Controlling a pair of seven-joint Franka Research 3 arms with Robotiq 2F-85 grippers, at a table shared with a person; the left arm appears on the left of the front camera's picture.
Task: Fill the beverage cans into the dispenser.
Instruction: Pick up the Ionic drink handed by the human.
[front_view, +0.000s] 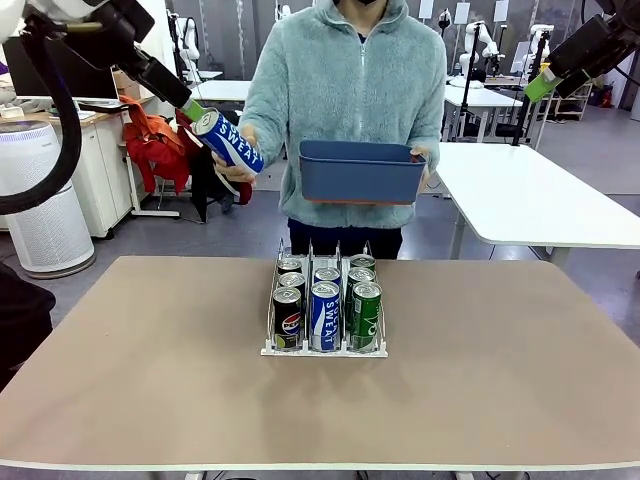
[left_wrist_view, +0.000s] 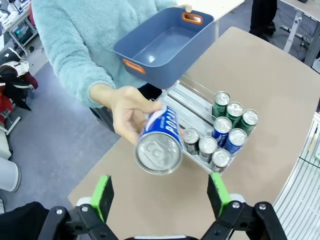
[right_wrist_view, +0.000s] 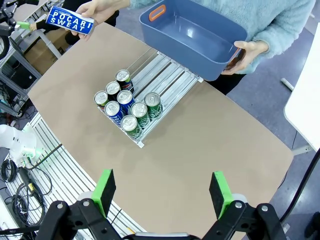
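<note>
A tan worktop (front_view: 480, 380) fills the near part of the front view, and a person (front_view: 345, 80) in a fluffy pale-green top stands at its far side. The person's one hand holds a blue bin (front_view: 360, 175) with orange handle slots at chest height, above the far edge of the worktop. The dispenser (front_view: 325, 352) stands near the middle of the worktop. Its three lanes run toward the person, and the cans sit packed at the end nearest the robot. The left lane holds three dark cans, the front one a Pepsi can (front_view: 288, 318). The middle lane holds two blue cans (front_view: 325, 315), and the right lane holds three green cans (front_view: 366, 315). The person's other hand (left_wrist_view: 127, 112) grips a blue SWEAT can (front_view: 228, 140) around its body. It is held up in the air, tilted, off the far left of the dispenser and well above the worktop. The can's silver top faces the left pincer (left_wrist_view: 160, 192). That pincer is released, with its green pads spread wide just short of the can, and I cannot tell whether a pad touches the rim. The right pincer (right_wrist_view: 162, 192) hangs high over the right side of the worktop, also released and grasping nothing.
</note>
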